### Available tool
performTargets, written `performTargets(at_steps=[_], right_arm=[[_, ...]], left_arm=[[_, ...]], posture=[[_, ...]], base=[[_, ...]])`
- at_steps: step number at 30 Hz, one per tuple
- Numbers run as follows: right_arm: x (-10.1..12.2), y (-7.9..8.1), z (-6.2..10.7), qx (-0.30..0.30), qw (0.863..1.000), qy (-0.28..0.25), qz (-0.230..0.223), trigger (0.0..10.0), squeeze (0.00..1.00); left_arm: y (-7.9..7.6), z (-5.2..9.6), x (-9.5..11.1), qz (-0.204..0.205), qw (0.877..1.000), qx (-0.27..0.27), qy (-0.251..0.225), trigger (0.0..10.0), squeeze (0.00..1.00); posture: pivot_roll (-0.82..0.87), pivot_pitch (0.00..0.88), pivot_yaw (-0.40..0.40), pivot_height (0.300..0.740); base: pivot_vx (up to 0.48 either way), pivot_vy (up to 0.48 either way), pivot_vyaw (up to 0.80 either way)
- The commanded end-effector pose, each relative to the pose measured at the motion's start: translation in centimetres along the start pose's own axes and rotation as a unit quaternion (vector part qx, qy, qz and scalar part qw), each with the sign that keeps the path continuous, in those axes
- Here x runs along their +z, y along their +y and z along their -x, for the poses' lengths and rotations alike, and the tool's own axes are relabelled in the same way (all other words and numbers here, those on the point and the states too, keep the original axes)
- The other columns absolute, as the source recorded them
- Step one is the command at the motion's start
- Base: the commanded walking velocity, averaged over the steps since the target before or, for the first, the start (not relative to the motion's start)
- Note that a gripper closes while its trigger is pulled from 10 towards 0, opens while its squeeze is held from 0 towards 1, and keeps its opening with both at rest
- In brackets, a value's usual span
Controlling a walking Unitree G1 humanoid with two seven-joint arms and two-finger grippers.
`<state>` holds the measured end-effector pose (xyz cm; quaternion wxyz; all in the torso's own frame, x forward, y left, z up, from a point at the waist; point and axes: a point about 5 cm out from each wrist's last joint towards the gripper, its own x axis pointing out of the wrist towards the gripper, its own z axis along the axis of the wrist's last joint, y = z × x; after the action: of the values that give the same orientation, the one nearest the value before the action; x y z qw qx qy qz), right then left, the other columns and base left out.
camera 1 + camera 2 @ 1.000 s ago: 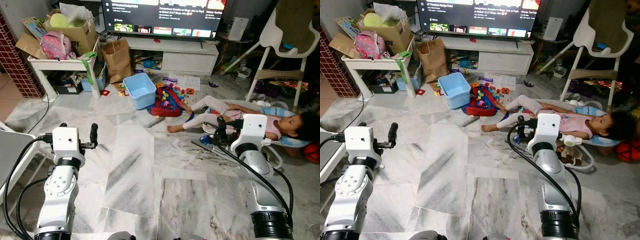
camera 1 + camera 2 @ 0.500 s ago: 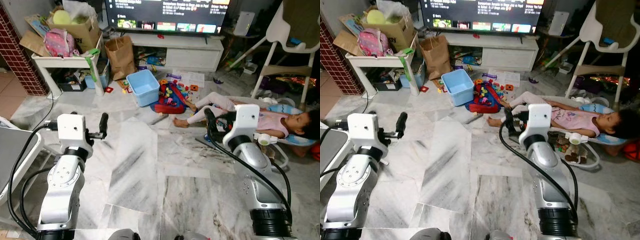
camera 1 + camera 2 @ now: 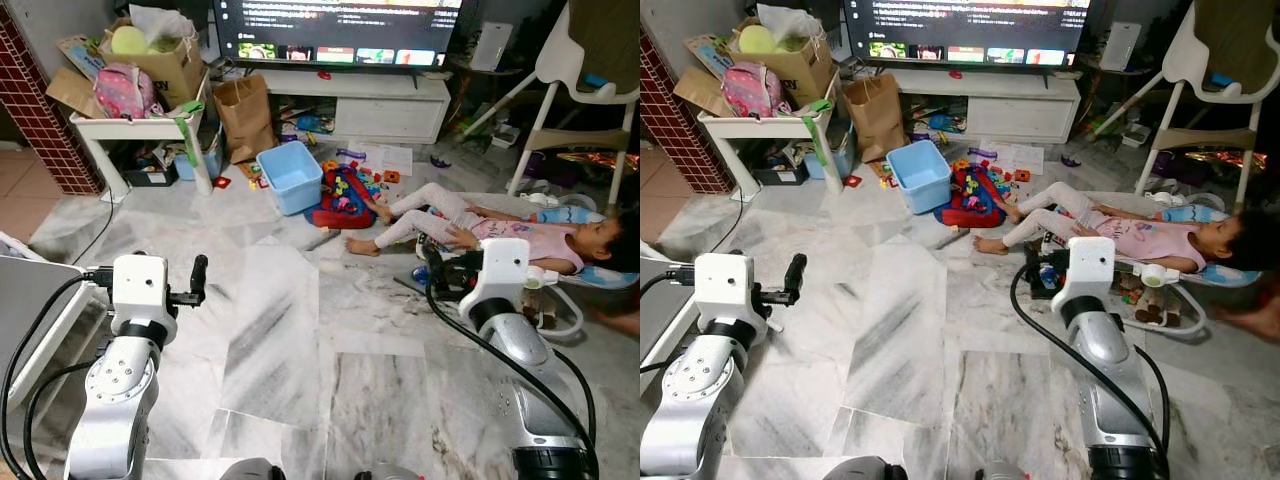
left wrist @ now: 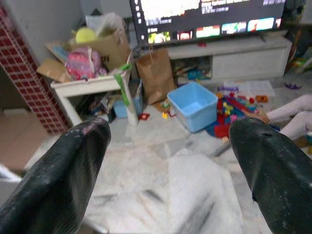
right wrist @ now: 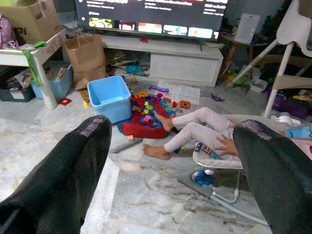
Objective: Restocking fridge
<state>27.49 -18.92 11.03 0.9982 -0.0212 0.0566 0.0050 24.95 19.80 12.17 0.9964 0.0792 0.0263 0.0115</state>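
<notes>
My left gripper (image 3: 198, 276) is held out over the marble floor (image 3: 300, 340) at the left, open, with nothing between its fingers (image 4: 78, 161). At the right, my right gripper (image 3: 436, 270) is also open and holds nothing. It hangs just in front of a person (image 3: 480, 222) lying in a floor bouncer. The right wrist view looks between its fingers (image 5: 73, 165) at that person's legs (image 5: 187, 127) and a blue bin (image 5: 108, 96). No fridge or groceries can be made out.
A blue bin (image 3: 290, 178) and scattered toys (image 3: 345, 192) lie ahead on the floor. Behind them stand a TV (image 3: 340, 25) on a white cabinet (image 3: 380, 100), a paper bag (image 3: 246, 112) and a cluttered white table (image 3: 130, 125). A high chair (image 3: 580, 110) stands at the right, a grey panel (image 3: 30, 300) at my left.
The view has shifted slightly. Both arms have stayed at about the same height; their fingers have stayed open and bare.
</notes>
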Motion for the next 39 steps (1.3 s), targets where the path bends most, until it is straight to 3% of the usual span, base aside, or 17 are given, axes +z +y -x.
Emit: performTargets(at_steps=[1,2,6,9,11,17,24,26,39], right_arm=[[1.5,-0.3,-0.3,-0.007,0.999,-0.031,0.006,10.0,0.00],[2.2,-0.7,-0.4,-0.016,0.998,-0.043,0.032,10.0,0.00],[3.5,-1.6,-0.5,-0.029,0.996,-0.064,0.060,10.0,0.00],[4.0,-1.8,-0.3,-0.043,0.996,-0.070,0.038,10.0,0.00],[3.9,-1.3,0.0,-0.034,0.997,-0.066,-0.001,10.0,0.00],[3.0,-1.5,1.1,-0.048,0.998,-0.039,-0.034,10.0,0.00],[1.4,-2.0,4.1,-0.044,0.999,-0.009,-0.022,10.0,0.00],[1.8,-2.1,4.0,-0.041,0.999,-0.020,-0.002,10.0,0.00],[2.5,-1.6,2.3,-0.031,0.999,-0.039,0.008,10.0,0.00]], left_arm=[[0.3,-0.1,0.5,-0.009,1.000,0.001,-0.011,10.0,0.00],[0.4,0.0,0.3,-0.014,1.000,0.003,-0.008,10.0,0.00],[0.2,0.1,-0.3,-0.019,1.000,0.001,0.002,10.0,0.00],[0.1,0.0,-0.5,-0.020,1.000,-0.010,0.007,10.0,0.00],[0.1,-0.4,-0.2,-0.022,1.000,-0.013,0.002,10.0,0.00],[0.3,-1.3,1.0,-0.024,0.999,-0.006,-0.022,10.0,0.00],[0.6,-0.5,0.4,-0.025,1.000,-0.006,-0.014,10.0,0.00],[0.2,-0.5,0.5,-0.022,1.000,-0.008,-0.015,10.0,0.00],[-0.8,-0.7,0.6,-0.015,1.000,-0.009,-0.018,10.0,0.00]], posture=[[0.04,0.000,0.008,0.740],[0.04,0.000,0.005,0.740],[0.04,0.000,0.015,0.740],[0.03,0.000,0.028,0.740],[0.03,0.000,0.032,0.740],[0.04,0.000,0.029,0.740],[0.03,0.000,0.009,0.740],[0.02,0.000,0.001,0.740],[0.03,0.000,-0.030,0.740]], base=[[0.000,0.000,0.00],[0.000,0.000,0.00],[0.000,0.000,0.00],[0.000,0.000,0.00],[0.000,0.000,0.00],[0.000,0.000,0.00],[0.000,0.000,0.00],[0.000,0.000,0.00],[-0.041,0.000,0.00]])
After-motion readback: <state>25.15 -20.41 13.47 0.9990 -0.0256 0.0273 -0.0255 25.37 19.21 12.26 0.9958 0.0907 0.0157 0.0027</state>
